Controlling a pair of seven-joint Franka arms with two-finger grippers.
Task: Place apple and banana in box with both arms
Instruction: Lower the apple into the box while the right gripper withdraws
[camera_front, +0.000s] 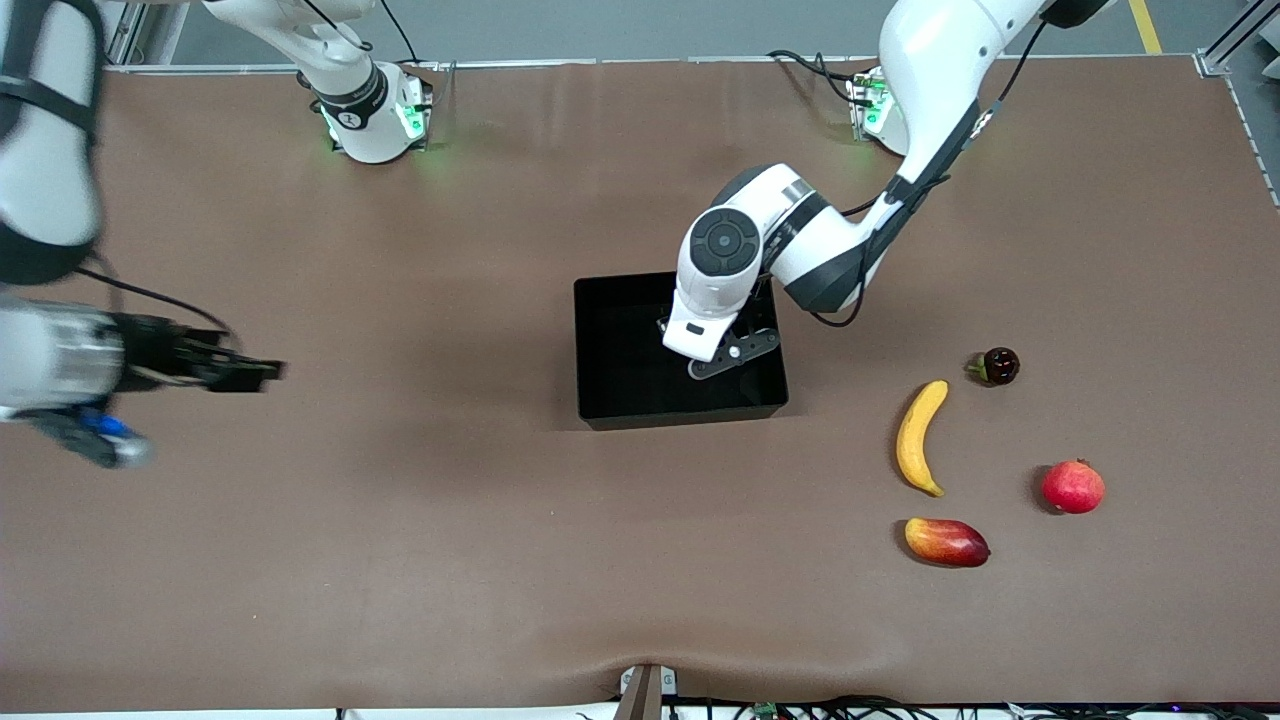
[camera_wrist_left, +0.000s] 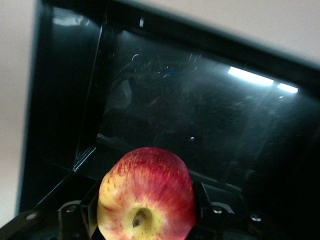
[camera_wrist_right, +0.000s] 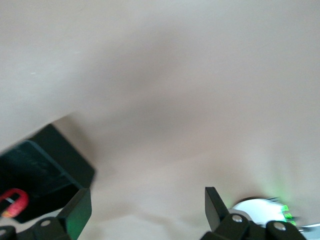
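Toward the right arm's end of the table, the right gripper (camera_front: 262, 374) hangs over bare brown table (camera_front: 400, 520), well apart from everything else; jaws spread wide, nothing between them, per the right wrist view (camera_wrist_right: 147, 210). That arm is moving.

Mid-table: black box (camera_front: 600, 340), shallow, upright walls. Left gripper (camera_front: 735, 355) is over the box, at the side toward the left arm's end. Left wrist view shows its jaws clamped on the apple (camera_wrist_left: 146, 195), red with yellow patches, hanging above the box floor (camera_wrist_left: 200, 110).

Toward the left arm's end, all resting on the table: banana (camera_front: 919, 436), well apart from the box; a red-yellow mango (camera_front: 946, 541) nearer the front camera than the banana; a small dark fruit (camera_front: 997, 366); a plain red round fruit (camera_front: 1073, 486).
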